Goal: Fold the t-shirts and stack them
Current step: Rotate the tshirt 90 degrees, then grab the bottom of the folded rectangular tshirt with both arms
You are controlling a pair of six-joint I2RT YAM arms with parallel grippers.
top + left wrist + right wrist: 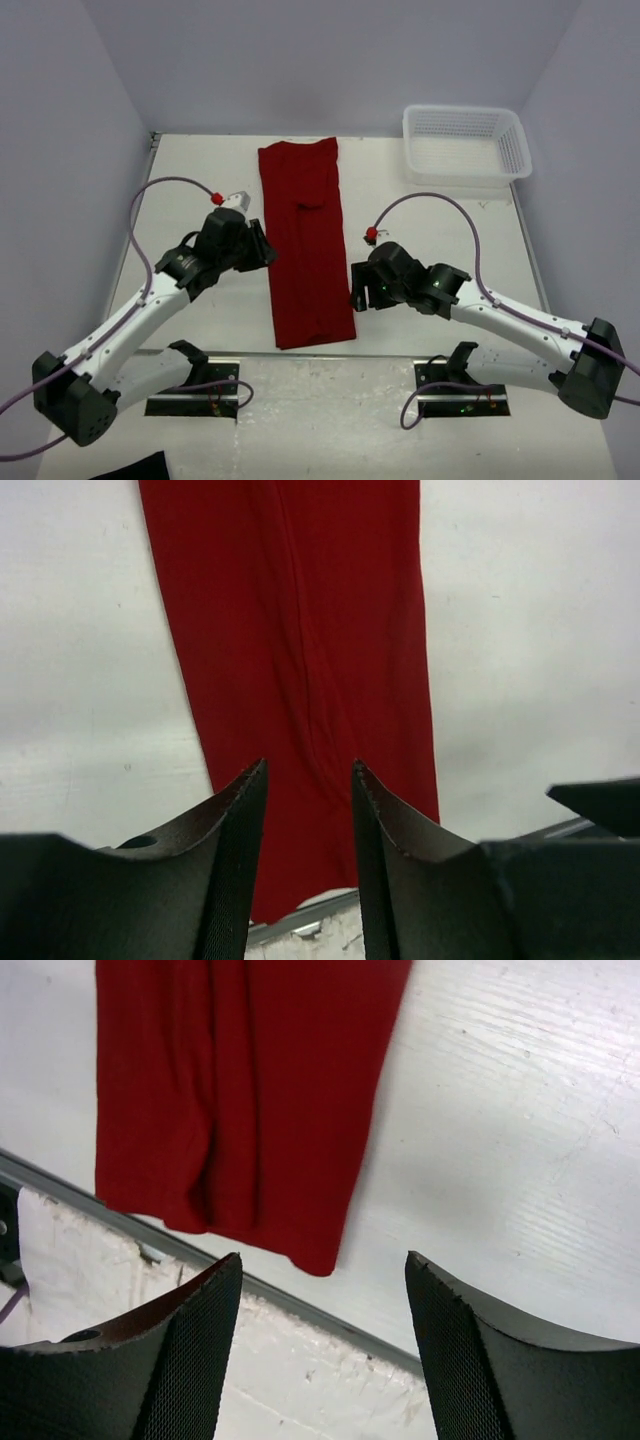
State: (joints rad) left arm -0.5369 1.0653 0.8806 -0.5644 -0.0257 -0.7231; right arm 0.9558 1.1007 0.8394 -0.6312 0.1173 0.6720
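- Since the t-shirt (305, 240) lies flat as a long narrow strip down the middle of the tabletop (190, 170), already folded lengthwise, a crosswise fold is judged to be the step due.
- Left gripper (309, 765): fingers set to a narrow gap, nothing held; placed at the strip's left edge, about mid-length.
- Right gripper (323, 1256): spread wide, empty; placed just beside the strip's right edge, near the near hem.
- Near hem is noted close to the metal strip (300, 353) at the tabletop's near edge.
- Risk: only the top layer could be pinched, so that the lengthwise fold is pulled open on lifting.
- Risk: cloth could be pushed and bunched rather than taken if the left gripper's gap is not widened.
- Risk: a skewed fold is expected if the two sides are raised unevenly.
- Risk: a fingertip could be caught on the metal strip during a low approach to the hem.
- Basket (515, 150) is noted at the far right, well apart.
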